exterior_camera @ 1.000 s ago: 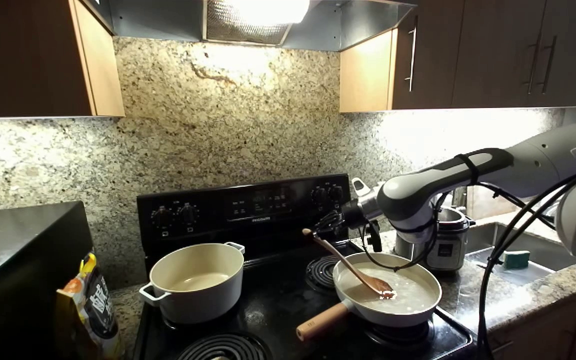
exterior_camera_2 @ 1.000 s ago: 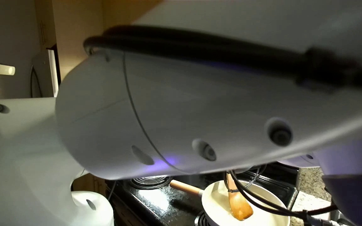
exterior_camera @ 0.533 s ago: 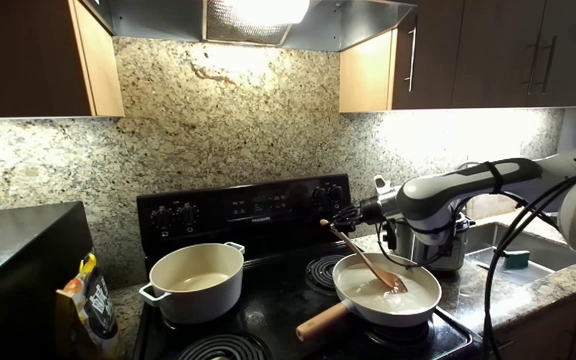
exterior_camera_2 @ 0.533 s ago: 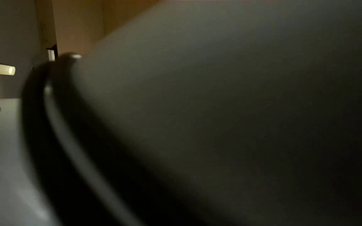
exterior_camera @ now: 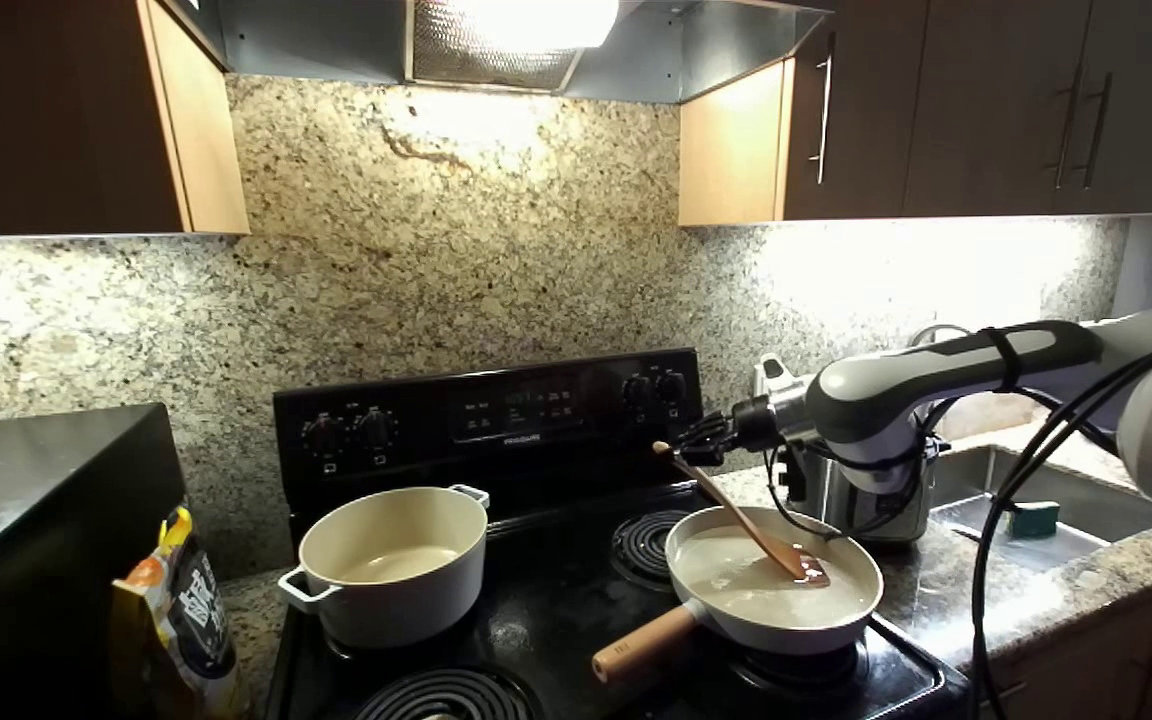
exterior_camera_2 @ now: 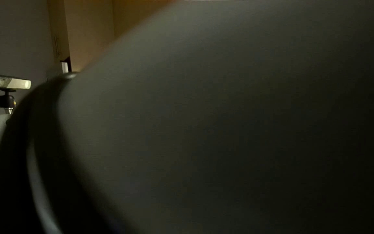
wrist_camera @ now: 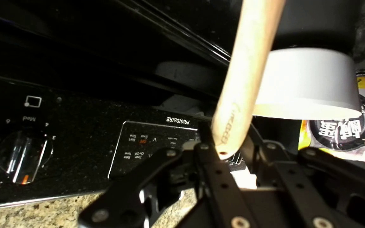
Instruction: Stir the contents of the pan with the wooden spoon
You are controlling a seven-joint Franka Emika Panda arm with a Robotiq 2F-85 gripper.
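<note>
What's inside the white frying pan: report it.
In the pan, a pale, cloudy layer and the lower end of the wooden spoon; the layer covers the bottom, which cannot be seen.

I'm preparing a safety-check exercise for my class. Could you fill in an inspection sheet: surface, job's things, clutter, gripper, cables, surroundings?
Surface: black stovetop with coil burners.
Job's things: wooden spoon tilted, its bowl in the pale contents of the white pan.
Clutter: cream two-handled pot on the stovetop; yellow-and-black bag beside it; steel pot on the counter.
Gripper: shut on the wooden spoon near the handle's end.
Cables: black, hanging from the arm; a loop crosses the pan's far rim in view, contact cannot be told.
Surroundings: lit hood lamp, speckled backsplash, sink holding a green block.
</note>
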